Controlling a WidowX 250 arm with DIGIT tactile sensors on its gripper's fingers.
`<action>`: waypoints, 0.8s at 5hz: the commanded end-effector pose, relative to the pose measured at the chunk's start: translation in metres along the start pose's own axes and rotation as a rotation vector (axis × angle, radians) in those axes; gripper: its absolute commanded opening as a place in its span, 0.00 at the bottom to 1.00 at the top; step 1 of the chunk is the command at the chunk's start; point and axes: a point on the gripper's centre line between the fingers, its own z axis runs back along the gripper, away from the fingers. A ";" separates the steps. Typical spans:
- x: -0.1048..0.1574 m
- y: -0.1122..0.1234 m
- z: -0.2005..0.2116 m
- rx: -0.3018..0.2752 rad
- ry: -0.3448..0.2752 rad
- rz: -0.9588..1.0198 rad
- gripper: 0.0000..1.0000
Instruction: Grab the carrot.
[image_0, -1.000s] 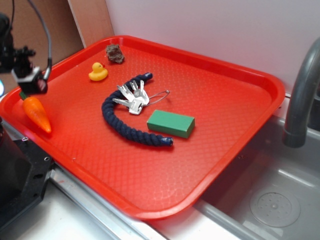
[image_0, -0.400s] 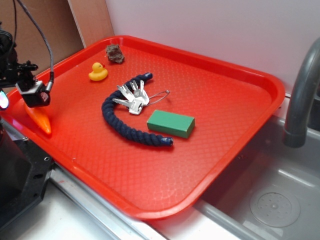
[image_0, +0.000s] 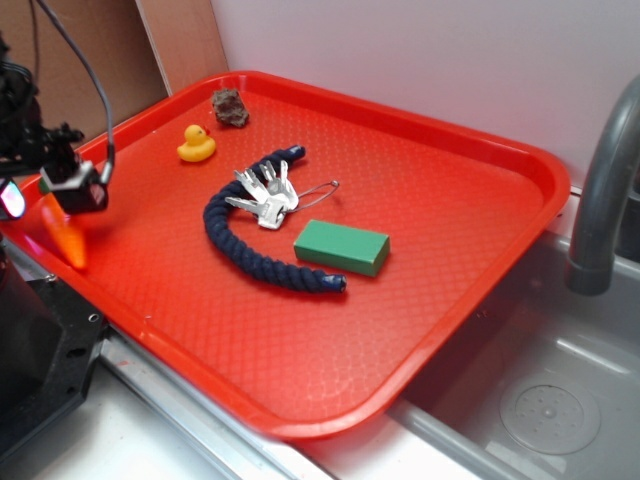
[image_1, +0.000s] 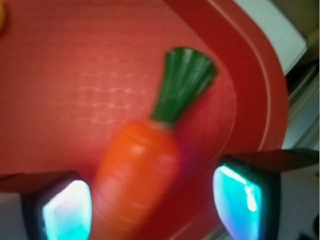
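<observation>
Carrot (image_1: 137, 175): glossy orange plastic, tapered cone w/ faint ridges, ribbed dark green stem cap flaring out at top. Lies flat at the tray's left edge, just inside the raised rim; in exterior view most of its orange body and a bit of the green top show by the tool.

Tool (image_1: 152, 205): jaws spread wide, one pad each side of the carrot's body, carrot between them w/ a gap to the right pad; left pad v. close, can't tell if touching. Pads (image_1: 65, 210) look translucent, glowing cyan, set in dark housings. In exterior view the tool (image_0: 62, 190) is a black block w/ cable looping up from it.

Tray (image_0: 480, 230): red plastic, fine waffle-grid texture, rounded corners, raised lip. On it, well apart from carrot: yellow rubber duck (image_0: 196, 145) near the back left, rough brown lump (image_0: 230, 107) behind it, navy twisted rope (image_0: 250, 235) curved in a C, bunch of silver metal keys (image_0: 265, 196) on a wire ring inside the curve, green rectangular block (image_0: 341, 247) just beside the rope's near end.

Surroundings: tray sits over a grey metal sink (image_0: 540, 390) w/ round drain; grey curved faucet (image_0: 602, 200) at right; plain pale wall behind, brown board at back left.
</observation>
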 end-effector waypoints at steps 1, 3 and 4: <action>-0.004 -0.016 -0.032 0.057 0.090 -0.095 1.00; -0.010 -0.033 0.012 -0.004 0.082 -0.318 0.00; -0.017 -0.058 0.060 -0.026 -0.005 -0.563 0.00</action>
